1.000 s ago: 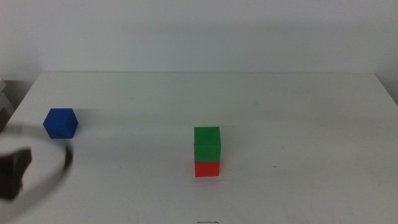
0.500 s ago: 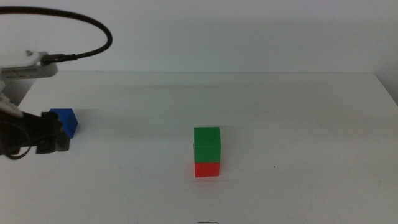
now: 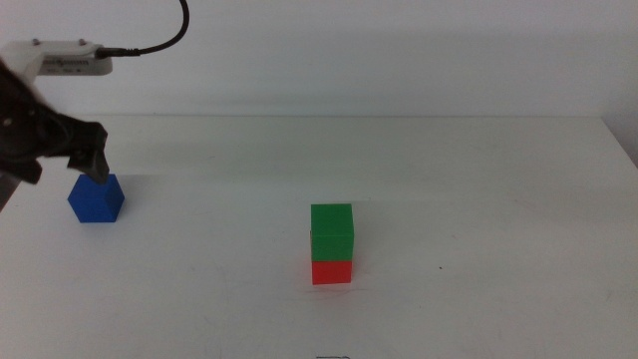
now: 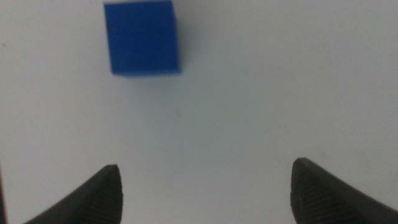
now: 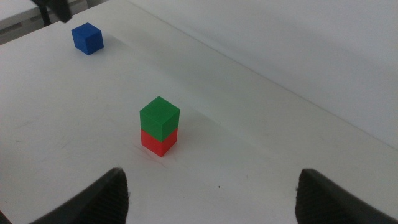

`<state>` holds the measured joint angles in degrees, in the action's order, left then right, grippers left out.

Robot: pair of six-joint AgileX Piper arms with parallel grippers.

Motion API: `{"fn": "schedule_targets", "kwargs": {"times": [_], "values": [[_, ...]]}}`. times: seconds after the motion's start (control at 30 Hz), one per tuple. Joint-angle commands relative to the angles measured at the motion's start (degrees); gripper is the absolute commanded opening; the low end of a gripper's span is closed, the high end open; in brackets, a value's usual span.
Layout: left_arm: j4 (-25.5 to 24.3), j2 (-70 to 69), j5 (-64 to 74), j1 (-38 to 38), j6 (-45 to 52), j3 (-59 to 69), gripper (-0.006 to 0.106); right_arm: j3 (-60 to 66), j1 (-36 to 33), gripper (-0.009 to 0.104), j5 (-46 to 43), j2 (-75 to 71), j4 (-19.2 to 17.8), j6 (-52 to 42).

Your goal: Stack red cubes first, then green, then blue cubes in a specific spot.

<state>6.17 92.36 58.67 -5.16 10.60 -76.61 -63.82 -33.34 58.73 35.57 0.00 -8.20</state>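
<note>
**Middle view: left hand closing in on the last cube**

Middle view is showing the green cube [image 3: 332, 231] sitting squarely on the red cube [image 3: 332, 271] near the centre of the white surface [image 3: 478, 199] — two thirds of the stack are standing on the chosen spot. The blue cube [image 3: 97, 197] is lying well apart from them, far out toward the left side, alone and flat on the surface.

The left hand [image 3: 88, 160] is hovering well above and slightly in front of the blue cube, not touching it. Its wrist camera is looking straight down: the jaws are spread wide with nothing between them, and the blue cube [image 4: 142, 37] is lying ahead of the gap, not inside it. The right hand [image 5: 211, 186] is waiting off to the side, jaws likewise spread and empty, looking across at the stack with the blue cube [image 5: 87, 38] beyond it.

The blue cube is looking like a small, rigid, light block with plain matte faces — probably easy to pinch without slipping or crushing. The sensible hold would be on two opposite side faces, near mid-height, with the jaws lined up square to them. Its edges are sitting slightly turned against the jaw line, so a small wrist turn is likely needed, along with an advance over the cube before descending.
</note>
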Motion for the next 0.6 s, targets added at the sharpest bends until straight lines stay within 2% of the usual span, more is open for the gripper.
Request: {"fn": "schedule_targets", "kwargs": {"times": [0.0, 0.27, 0.57], "values": [[0.59, 2.53, 0.83, -1.2, 2.02, -6.39, 0.091, -1.34, 0.38, 0.082, -4.08, 0.38, -0.73, -0.47], [0.53, 17.83, 4.35, -2.98, 6.23, -22.17, 0.091, -1.34, 0.38, 0.082, -4.08, 0.38, -0.73, -0.47], [0.48, 28.93, 5.27, -3.03, 8.4, -29.49, 0.091, -1.34, 0.38, 0.082, -4.08, 0.38, -0.73, -0.47]]}}
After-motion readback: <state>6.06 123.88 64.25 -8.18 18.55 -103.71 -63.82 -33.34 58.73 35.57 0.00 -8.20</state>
